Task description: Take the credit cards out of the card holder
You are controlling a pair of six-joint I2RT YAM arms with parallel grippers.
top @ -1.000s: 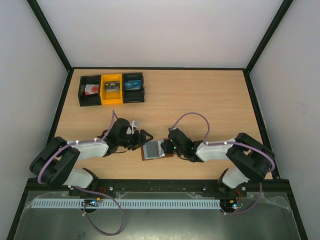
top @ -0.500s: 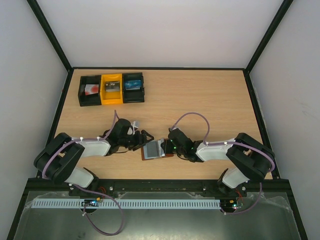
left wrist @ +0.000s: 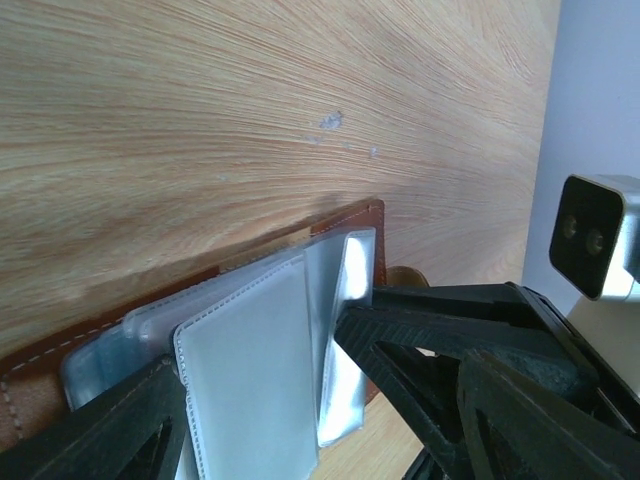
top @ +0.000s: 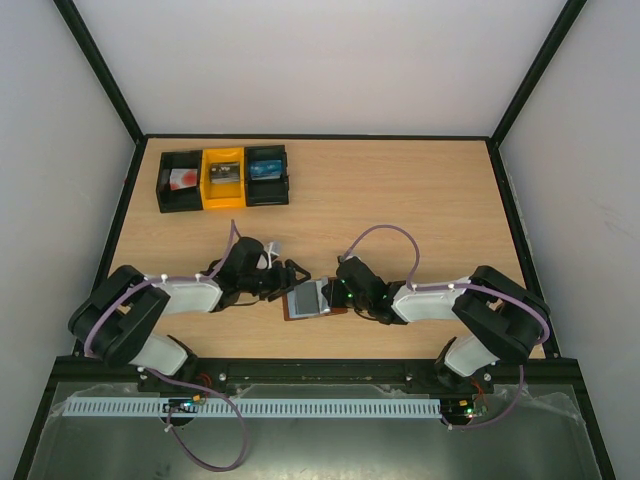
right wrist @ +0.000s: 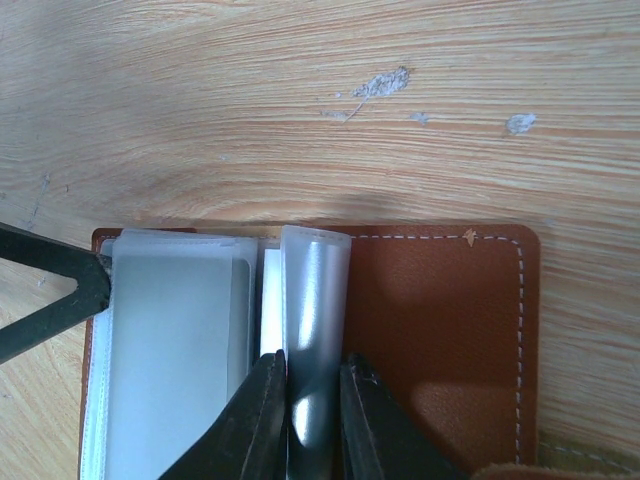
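Near the front edge of the wooden bench [top: 400,200]: brown leather card holder [right wrist: 430,320] lay open, right tool [right wrist: 312,375] pinching its clear plastic sleeve [right wrist: 312,290], left tool [top: 288,277] spread alongside; pulling risked lifting the unpinned holder, credit cards unseen.

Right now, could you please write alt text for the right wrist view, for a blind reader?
The right gripper pinches a translucent plastic sleeve that stands up from the open brown card holder, which lies flat on a wooden table. More flat sleeves lie to its left.
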